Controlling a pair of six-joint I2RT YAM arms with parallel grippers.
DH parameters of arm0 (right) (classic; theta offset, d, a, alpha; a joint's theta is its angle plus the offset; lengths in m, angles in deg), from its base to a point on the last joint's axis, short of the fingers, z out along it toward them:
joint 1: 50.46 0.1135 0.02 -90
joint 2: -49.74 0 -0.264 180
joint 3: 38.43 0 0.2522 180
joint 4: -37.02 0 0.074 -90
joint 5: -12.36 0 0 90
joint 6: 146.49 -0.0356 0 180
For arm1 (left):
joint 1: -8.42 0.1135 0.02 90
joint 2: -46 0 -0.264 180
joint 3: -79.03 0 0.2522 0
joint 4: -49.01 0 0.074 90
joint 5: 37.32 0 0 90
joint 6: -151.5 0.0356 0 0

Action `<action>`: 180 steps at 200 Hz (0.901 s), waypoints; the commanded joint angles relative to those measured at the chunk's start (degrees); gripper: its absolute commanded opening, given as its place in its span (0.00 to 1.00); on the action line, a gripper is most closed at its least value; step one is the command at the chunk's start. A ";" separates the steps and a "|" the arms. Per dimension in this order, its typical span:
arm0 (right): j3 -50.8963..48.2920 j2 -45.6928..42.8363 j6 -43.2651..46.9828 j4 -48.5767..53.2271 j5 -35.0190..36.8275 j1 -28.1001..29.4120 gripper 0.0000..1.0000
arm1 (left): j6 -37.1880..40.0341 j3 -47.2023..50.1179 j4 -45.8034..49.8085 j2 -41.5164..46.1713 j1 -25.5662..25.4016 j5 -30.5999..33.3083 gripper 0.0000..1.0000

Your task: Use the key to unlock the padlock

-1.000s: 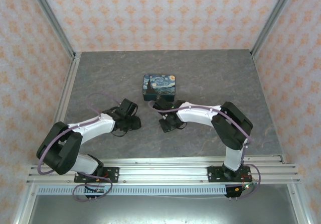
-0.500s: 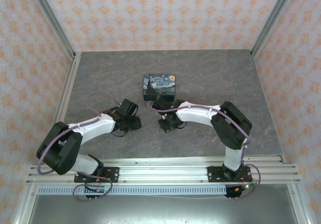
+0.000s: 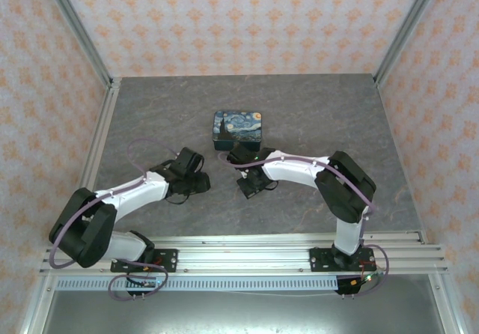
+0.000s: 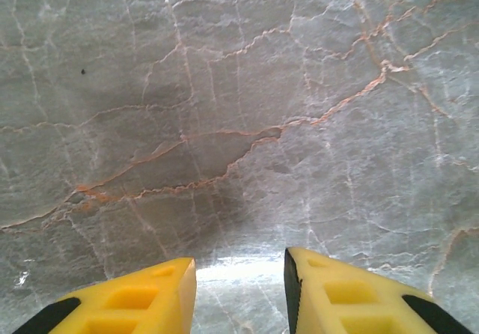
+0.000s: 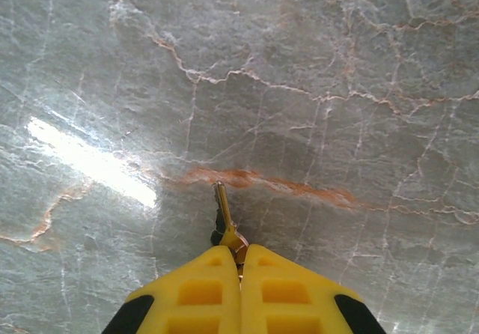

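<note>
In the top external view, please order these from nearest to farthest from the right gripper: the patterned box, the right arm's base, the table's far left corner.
From the right gripper:
1. The patterned box, just beyond it, toward the back wall.
2. The right arm's base, at the near edge, to its right.
3. The table's far left corner, diagonally across the table.

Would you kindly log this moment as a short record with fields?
right claw: shut on key, whose shaft sticks out in front
left claw: open, jaws apart, nothing between them, above the table
patterned box: on the table, farther back than both claws
</note>
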 commanded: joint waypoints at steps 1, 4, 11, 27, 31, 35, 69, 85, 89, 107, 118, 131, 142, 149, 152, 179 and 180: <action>-0.20 -0.29 2.17 2.70 2.34 0.05 0.00 | -0.68 1.34 -0.36 2.33 -0.19 0.75 0.37; -0.33 -0.52 2.17 2.41 2.34 0.05 0.00 | -0.74 1.52 -0.68 2.63 -0.21 0.61 0.37; -0.61 -1.12 2.15 1.79 2.39 0.06 0.00 | -0.76 2.27 -1.84 3.76 -0.19 0.08 0.37; -1.55 -2.68 1.67 -0.05 1.92 0.06 0.00 | -0.85 4.34 -4.96 6.68 -0.12 -1.12 0.37; -1.84 -3.05 1.45 -0.51 1.77 0.06 0.00 | -0.93 4.88 -5.78 7.52 -0.17 -1.28 0.37; -2.08 -3.48 1.27 -1.02 1.59 0.06 0.00 | -0.93 5.41 -6.57 8.31 -0.12 -1.51 0.37; -4.61 -7.39 -1.74 -5.64 -1.72 -1.03 0.00 | -0.23 9.16 -12.06 14.94 -0.13 -3.44 0.43; -6.12 -9.14 -3.57 -8.34 -3.66 -1.92 0.00 | -0.57 10.49 -13.80 17.05 -0.18 -3.99 0.45; -6.50 -9.57 -4.04 -8.98 -4.13 -2.11 0.00 | -0.74 10.75 -14.16 17.40 -0.17 -4.17 0.46; -7.76 -10.43 -5.39 -11.15 -6.34 -3.16 0.00 | -1.86 11.56 -15.15 18.17 -0.15 -4.77 0.47; -7.87 -10.10 -5.62 -11.14 -6.81 -3.46 0.00 | -2.59 11.94 -15.50 18.19 -0.13 -5.03 0.47; -7.94 -9.91 -5.84 -11.11 -6.97 -3.56 0.00 | -3.79 12.65 -16.66 18.17 -0.11 -5.72 0.47; -8.35 -10.36 -6.24 -11.67 -7.15 -3.59 0.00 | -5.71 13.96 -19.18 18.26 -0.12 -6.68 0.47; -8.73 -10.82 -6.47 -12.32 -7.47 -3.55 0.00 | -7.36 15.00 -21.71 18.23 -0.16 -7.41 0.48; -8.86 -11.18 -6.67 -12.64 -7.64 -3.55 0.00 | -8.14 15.49 -22.81 18.24 -0.18 -7.80 0.48; -10.00 -14.23 -8.50 -16.37 -9.46 -3.63 0.00 | -14.28 17.46 -30.30 18.08 -0.25 -10.03 0.53; -10.03 -14.36 -8.57 -16.52 -9.53 -3.63 0.00 | -14.46 17.44 -30.45 18.08 -0.26 -10.11 0.53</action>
